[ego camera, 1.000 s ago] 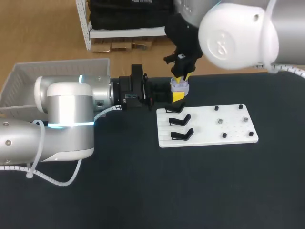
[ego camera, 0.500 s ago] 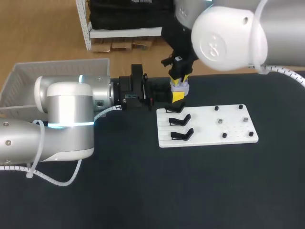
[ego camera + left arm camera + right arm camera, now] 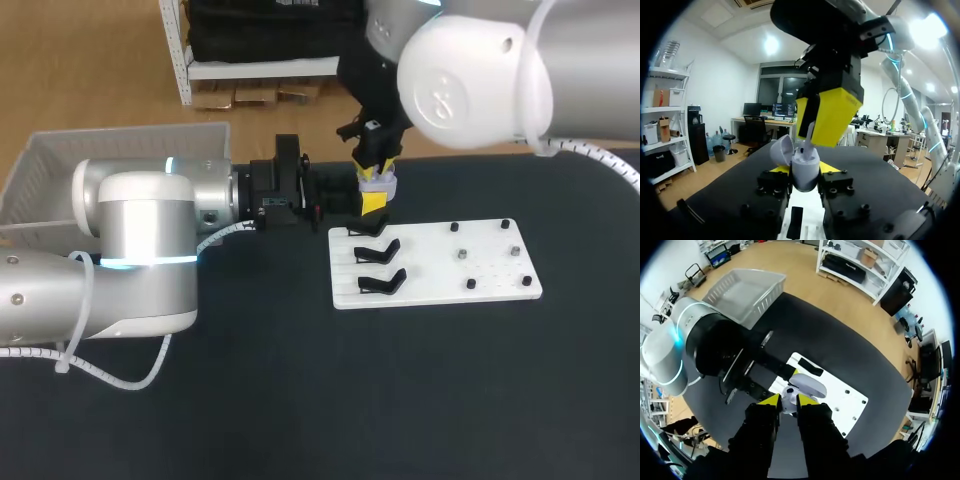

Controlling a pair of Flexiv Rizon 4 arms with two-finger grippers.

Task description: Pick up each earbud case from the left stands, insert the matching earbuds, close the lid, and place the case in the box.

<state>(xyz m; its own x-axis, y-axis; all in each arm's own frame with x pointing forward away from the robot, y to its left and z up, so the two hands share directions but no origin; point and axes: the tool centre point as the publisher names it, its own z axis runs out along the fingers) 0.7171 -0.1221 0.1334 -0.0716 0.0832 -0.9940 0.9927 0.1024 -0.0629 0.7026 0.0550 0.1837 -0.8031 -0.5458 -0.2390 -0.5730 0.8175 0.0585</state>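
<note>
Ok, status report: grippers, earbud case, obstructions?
Left gripper shut on earbud case, lid open. Right gripper shut on earbud, at the case's mouth. Nothing between them.

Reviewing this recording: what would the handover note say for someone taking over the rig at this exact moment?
Left gripper: shut on the earbud case, lid open, held beyond the white board.
Right gripper: shut on an earbud, right above the open case.
Stands: all three look empty.
Box: no case visible inside.
Left to do: seat the earbud, close the lid, place the case in the box.
</note>
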